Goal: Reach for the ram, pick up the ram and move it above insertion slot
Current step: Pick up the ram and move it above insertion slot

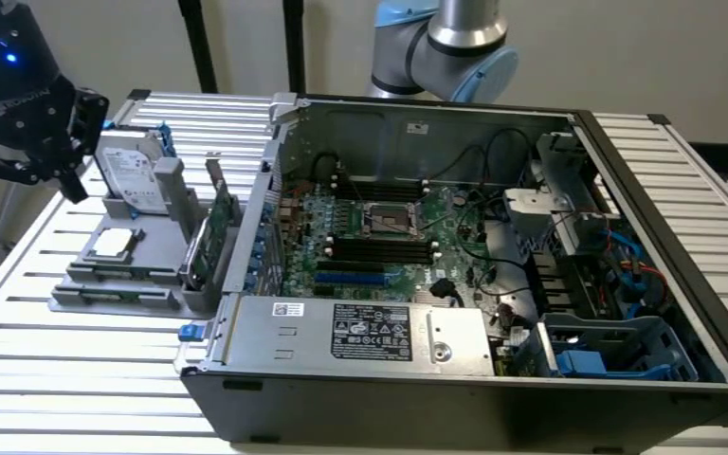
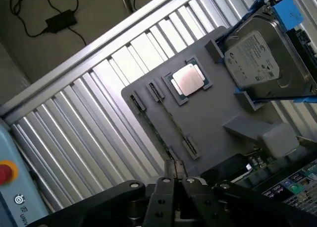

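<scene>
Reaching step in hand, by my reading: the hand [image 1: 71, 185] hangs off the exterior view's left edge of the grey fixture tray [image 1: 193, 299], beside the hard drive [image 1: 130, 175], and touches nothing. In the wrist view the hand [image 2: 175, 163] has its fingers drawn together, with nothing between them. The ram [image 2: 156, 130] sits on edge in the tray's outer clip slot, on the far side of the processor chip [image 2: 188, 81] from the hard drive. In the exterior view it is the thin green strip [image 1: 114, 296] in the tray's front row. Ram not lifted, and well apart from the open computer case [image 1: 465, 284], which stands on the slatted bench [image 1: 35, 351]. Judgement: a grasp calls for the fingers to part first, then straddle the stick across its thin faces, between the end clips. Narrow target, so any skew could knock a clip.
</scene>
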Controlling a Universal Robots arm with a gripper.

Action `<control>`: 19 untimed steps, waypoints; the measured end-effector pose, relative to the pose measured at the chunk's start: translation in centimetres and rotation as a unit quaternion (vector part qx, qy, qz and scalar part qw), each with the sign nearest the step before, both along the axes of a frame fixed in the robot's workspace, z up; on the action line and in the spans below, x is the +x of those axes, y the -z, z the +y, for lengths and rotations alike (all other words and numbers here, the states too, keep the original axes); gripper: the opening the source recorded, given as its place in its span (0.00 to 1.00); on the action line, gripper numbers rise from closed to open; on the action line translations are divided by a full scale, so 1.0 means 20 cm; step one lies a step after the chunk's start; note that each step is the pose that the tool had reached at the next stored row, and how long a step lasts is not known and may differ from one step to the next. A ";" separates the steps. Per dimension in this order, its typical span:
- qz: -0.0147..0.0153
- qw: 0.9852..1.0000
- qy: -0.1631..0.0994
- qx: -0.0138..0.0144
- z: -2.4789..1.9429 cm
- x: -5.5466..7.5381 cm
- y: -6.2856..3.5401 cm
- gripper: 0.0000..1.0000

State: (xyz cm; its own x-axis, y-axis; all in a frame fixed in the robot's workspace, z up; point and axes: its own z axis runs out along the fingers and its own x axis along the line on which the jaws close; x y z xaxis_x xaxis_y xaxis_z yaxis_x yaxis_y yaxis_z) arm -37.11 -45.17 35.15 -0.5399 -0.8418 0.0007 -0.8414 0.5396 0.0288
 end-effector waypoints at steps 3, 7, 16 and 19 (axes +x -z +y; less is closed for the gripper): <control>0.000 1.000 -0.027 0.000 0.000 0.00 0.003 0.11; 0.000 0.998 -0.063 0.000 0.000 0.00 0.007 0.11; 0.000 0.989 -0.145 0.000 0.000 0.00 0.027 0.11; 0.000 0.985 -0.172 0.000 0.000 0.00 0.036 0.11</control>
